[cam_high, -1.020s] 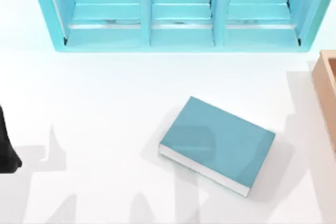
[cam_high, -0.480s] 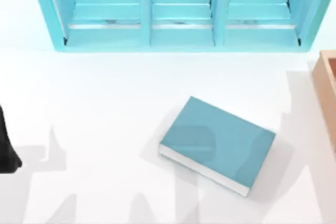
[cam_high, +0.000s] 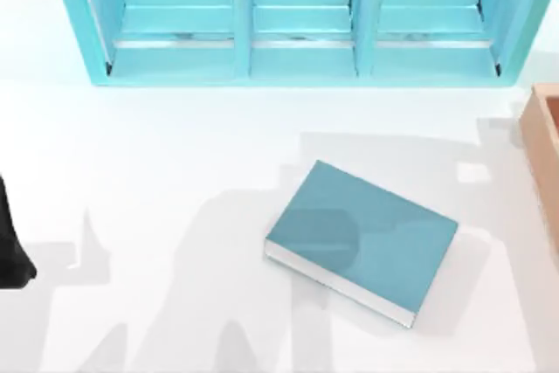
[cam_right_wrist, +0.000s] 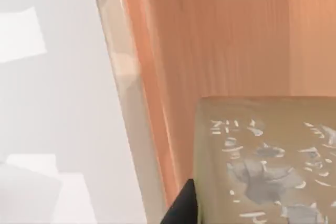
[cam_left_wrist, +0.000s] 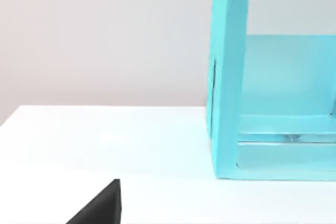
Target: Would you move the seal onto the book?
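Seal (cam_right_wrist: 265, 161) (pale-marked) against wooden box (cam_right_wrist: 220, 35)

The book (cam_high: 362, 240) lies mid-table, the shelf unit (cam_high: 297, 19) behind it, the wooden box (cam_high: 543, 141) at the right edge.

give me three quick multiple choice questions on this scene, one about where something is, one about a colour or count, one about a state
1. Where does the wooden box sit on the table?
A. at the top view's right edge
B. at its left edge
C. on the book

2. How many open bays does the shelf unit show from above?
A. one
B. three
C. five

3. How does the book lie?
A. standing on its spine
B. open, pages up
C. flat and closed, nothing on it

Answers: 1 A, the box pokes in at the right edge. 2 B, two dividers make three bays. 3 C, the plain teal cover faces up, bare; the seal shows in the right wrist view against the box's wood.
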Controlling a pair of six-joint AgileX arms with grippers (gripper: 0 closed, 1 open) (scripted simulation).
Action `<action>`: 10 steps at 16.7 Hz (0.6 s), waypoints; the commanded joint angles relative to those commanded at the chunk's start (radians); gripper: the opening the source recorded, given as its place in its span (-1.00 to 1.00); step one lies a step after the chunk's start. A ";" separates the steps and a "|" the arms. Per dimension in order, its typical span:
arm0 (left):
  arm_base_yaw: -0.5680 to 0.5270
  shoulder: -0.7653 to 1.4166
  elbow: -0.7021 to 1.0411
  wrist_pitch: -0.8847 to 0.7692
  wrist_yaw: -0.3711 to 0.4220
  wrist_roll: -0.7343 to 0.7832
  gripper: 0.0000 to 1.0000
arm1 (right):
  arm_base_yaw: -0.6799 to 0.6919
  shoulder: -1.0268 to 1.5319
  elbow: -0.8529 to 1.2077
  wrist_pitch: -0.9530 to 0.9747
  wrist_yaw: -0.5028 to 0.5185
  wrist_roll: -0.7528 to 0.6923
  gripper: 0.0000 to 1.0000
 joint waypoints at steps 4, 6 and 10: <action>0.000 0.000 0.000 0.000 0.000 0.000 1.00 | 0.167 -0.072 0.071 -0.169 0.019 0.049 -1.00; 0.000 0.000 0.000 0.000 0.000 0.000 1.00 | 0.208 -0.099 0.087 -0.204 0.031 0.050 -1.00; 0.000 0.000 0.000 0.000 0.000 0.000 1.00 | 0.208 -0.098 0.086 -0.205 0.030 0.052 -1.00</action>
